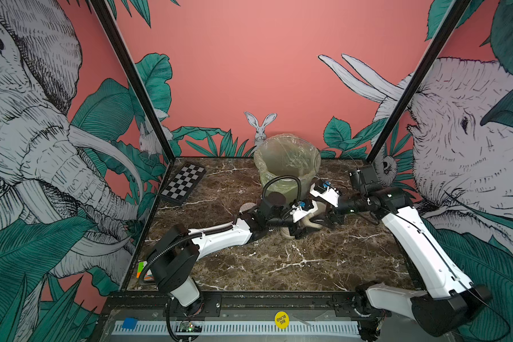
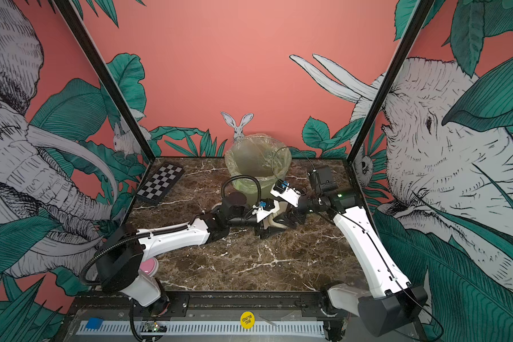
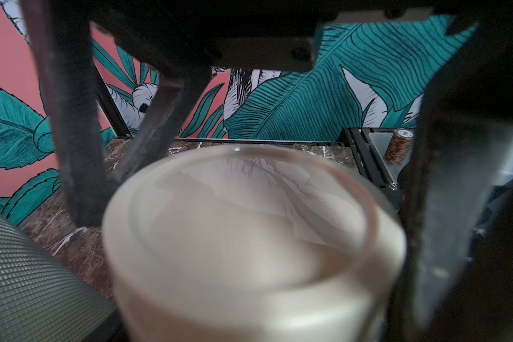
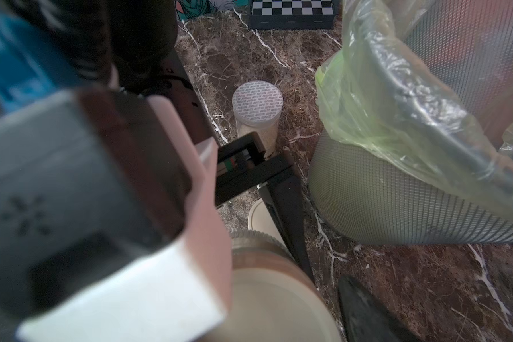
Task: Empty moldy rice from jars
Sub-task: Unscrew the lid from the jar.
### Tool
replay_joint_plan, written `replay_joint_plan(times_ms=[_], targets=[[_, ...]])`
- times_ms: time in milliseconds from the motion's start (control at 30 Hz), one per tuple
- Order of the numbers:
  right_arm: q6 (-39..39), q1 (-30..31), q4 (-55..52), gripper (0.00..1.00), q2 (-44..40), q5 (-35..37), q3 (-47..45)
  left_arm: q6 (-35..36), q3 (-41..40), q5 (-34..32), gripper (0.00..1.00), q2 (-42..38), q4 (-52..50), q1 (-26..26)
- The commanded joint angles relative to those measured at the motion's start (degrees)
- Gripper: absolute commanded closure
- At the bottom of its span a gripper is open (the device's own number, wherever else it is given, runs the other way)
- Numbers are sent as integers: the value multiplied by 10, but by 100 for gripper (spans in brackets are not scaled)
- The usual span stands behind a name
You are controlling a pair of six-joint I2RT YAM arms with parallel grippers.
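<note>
A squat clear jar with a plain beige lid [image 3: 249,225] is held up above the marble table [image 1: 279,266] between both arms. My left gripper [image 1: 301,229] is shut on the jar's body; one of its black fingers [image 4: 288,213] lies against the jar. My right gripper [image 1: 323,219] hangs over the lid [image 4: 279,302], open, its fingers [image 3: 77,177] standing off either side. A second beige-lidded jar [image 4: 256,219] sits just behind. The taller jar [image 4: 256,112] with the white dotted lid stands further back, moldy rice [image 4: 259,137] showing through its wall.
The mesh bin [image 1: 285,165] with a green-tinted bag stands close behind the jars, near the right gripper. A folded chessboard [image 1: 182,183] lies at the back left. A stack of chips [image 3: 399,145] sits beyond the table's edge. A pink disc [image 2: 148,266] lies by the left arm's base.
</note>
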Motion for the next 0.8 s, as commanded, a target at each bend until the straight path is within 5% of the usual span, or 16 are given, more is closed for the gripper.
replay_joint_plan(times_ms=[0, 767], targets=[[7, -13, 57, 12, 5, 9, 3, 7, 3, 40, 100, -32, 65, -15], [69, -24, 85, 1, -70, -50, -70, 6, -14, -8, 100, -33, 98, -11]])
